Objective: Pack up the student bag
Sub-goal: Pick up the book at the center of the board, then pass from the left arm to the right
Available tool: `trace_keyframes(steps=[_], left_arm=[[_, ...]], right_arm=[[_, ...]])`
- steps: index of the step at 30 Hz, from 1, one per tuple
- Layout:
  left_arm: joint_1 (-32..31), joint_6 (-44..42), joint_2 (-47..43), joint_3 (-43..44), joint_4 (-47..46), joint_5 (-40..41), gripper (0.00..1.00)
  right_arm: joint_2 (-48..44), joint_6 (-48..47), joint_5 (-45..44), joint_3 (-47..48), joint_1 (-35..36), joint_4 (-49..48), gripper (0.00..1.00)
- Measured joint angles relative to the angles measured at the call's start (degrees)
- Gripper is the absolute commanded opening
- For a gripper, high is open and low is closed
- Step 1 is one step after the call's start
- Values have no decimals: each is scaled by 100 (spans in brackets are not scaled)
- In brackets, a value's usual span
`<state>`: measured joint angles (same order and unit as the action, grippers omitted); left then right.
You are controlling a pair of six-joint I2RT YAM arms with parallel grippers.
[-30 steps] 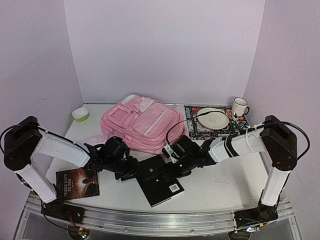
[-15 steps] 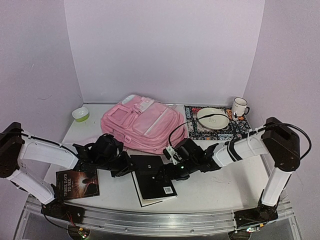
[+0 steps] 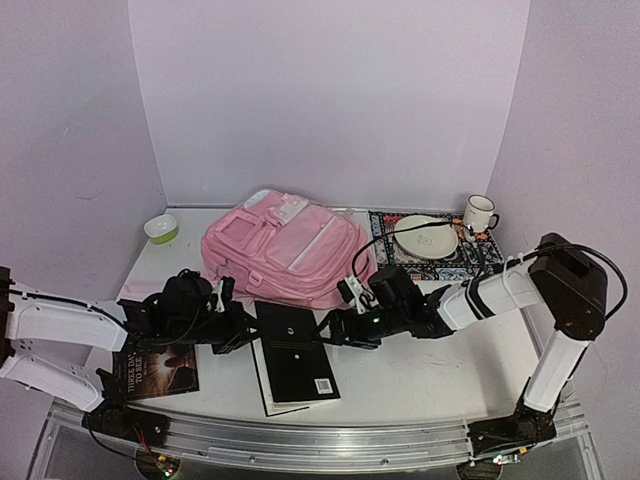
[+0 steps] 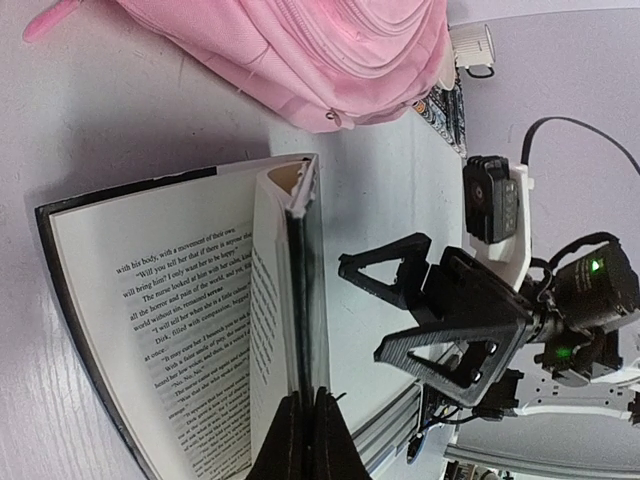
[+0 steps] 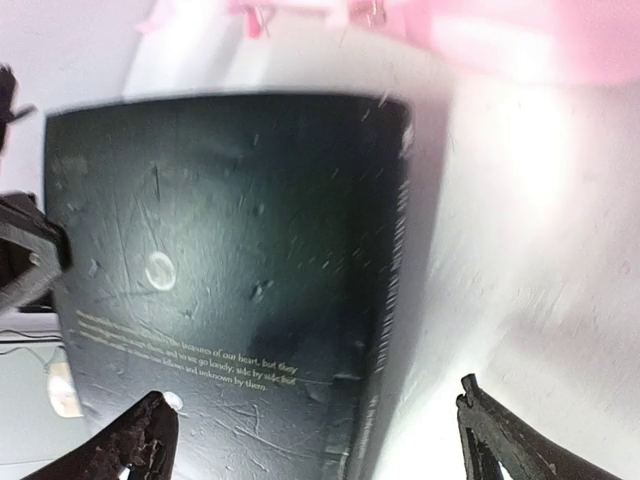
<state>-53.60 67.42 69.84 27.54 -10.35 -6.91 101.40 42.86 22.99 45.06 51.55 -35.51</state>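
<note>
The student bag (image 3: 285,250), a big soft pink backpack, lies at the back centre of the table and shows along the top of the left wrist view as the bag (image 4: 300,50). In front of it lies a black hardcover book (image 3: 297,352). My left gripper (image 3: 241,333) is shut on the book's left cover edge. The left wrist view shows its fingers (image 4: 285,440) pinching the raised black cover beside printed pages (image 4: 190,300). My right gripper (image 3: 335,328) stands open at the book's right edge, holding nothing. In the right wrist view that gripper (image 5: 312,432) straddles the book's spine (image 5: 385,330).
A second dark book (image 3: 155,368) lies at the front left under my left arm. A green bowl (image 3: 160,228) sits back left. A plate (image 3: 425,237) on a patterned mat (image 3: 385,262) and a white mug (image 3: 479,213) stand back right.
My left gripper has closed on the book's cover and drawn back to the left. The book has turned and shifted left. My right gripper has opened wider and let go of the book.
</note>
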Motion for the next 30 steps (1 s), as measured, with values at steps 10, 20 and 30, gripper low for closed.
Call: trace_keyframes(steps=[10,20,30], left_arm=[[-9,-198,-361,-548,-818,-86,0],[-6,-280,-537,-834,-1262,-149,0],[-9,-334,-727,-893,-1653,-202,0]], right_arm=[[37,392,884,-70,-164,-1190,97],[401,585,1139,-142,-176,-1851,97],[522,585,1049,-357,-247,-2047,89]])
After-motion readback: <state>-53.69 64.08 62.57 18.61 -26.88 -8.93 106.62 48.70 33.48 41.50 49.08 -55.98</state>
